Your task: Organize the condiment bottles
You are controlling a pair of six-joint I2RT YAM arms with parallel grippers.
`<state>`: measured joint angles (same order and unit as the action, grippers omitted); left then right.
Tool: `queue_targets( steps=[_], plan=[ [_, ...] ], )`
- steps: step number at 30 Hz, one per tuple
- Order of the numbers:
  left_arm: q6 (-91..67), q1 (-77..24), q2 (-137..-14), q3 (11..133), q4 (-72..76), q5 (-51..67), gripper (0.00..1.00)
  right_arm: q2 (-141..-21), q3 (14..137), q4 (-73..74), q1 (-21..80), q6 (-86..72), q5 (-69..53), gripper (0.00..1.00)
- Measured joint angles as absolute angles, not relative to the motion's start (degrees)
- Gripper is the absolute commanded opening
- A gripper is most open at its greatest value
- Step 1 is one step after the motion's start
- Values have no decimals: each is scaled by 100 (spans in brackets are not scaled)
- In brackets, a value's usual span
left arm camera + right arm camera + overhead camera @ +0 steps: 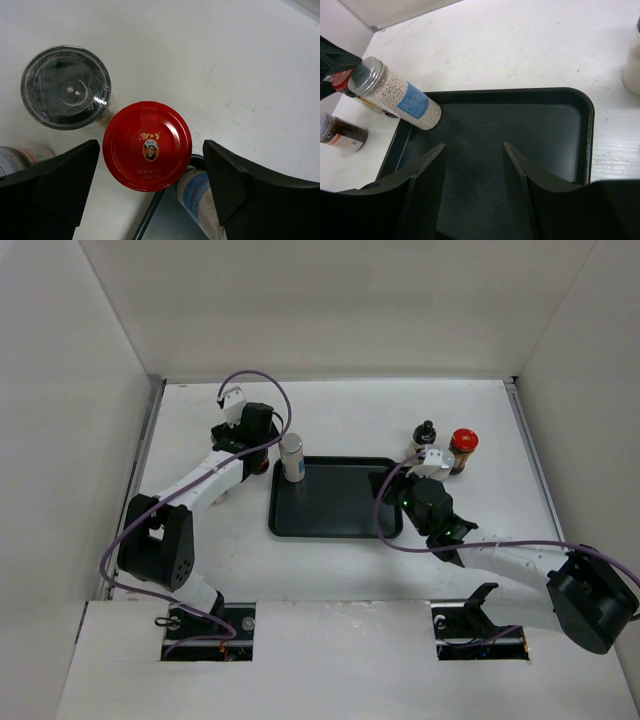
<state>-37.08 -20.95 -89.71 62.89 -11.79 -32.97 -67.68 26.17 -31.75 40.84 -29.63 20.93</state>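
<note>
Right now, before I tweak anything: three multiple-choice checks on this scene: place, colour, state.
1. Where is the silver-capped jar? A. tray's far-left corner B. right of the tray C. off the table
2. Cap colour between the left gripper's fingers? A. white B. silver C. red
3. State of the right gripper? A. shut on a jar B. open, empty C. out of view
1 A, it stands inside the tray wall; 2 C, the red cap shows there; 3 B, jaws spread over bare tray floor.
</note>
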Motion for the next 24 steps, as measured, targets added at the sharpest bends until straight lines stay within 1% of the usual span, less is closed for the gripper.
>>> queue_targets(
  steps=[3,8,12,14,19,24],
  plan=[
    [-3763,-2034,-9161,6289,-1179,-3271,75,-6785,2617,-3177,4084,-2963,2093,55],
    [-3798,-1988,-9303,6285,-1096,-3218,65,-6831,2617,-3175,4084,-2963,2078,55],
    [-3791,-1984,-9303,6283,-1087,-3218,46,-6831,2617,-3175,4082,-2963,2069,55],
    [-3782,-1984,-9299,6241,-1022,-3227,41,-6829,2617,-3175,4082,-2963,2067,55],
    [-3771,-1992,-9008,5898,-773,-3157,38,-6790,2617,-3175,4064,-2965,2060,55],
    [-3691,-2134,-8379,5485,-921,-3221,37,-6729,2617,-3175,4056,-2963,2060,55]
  ],
)
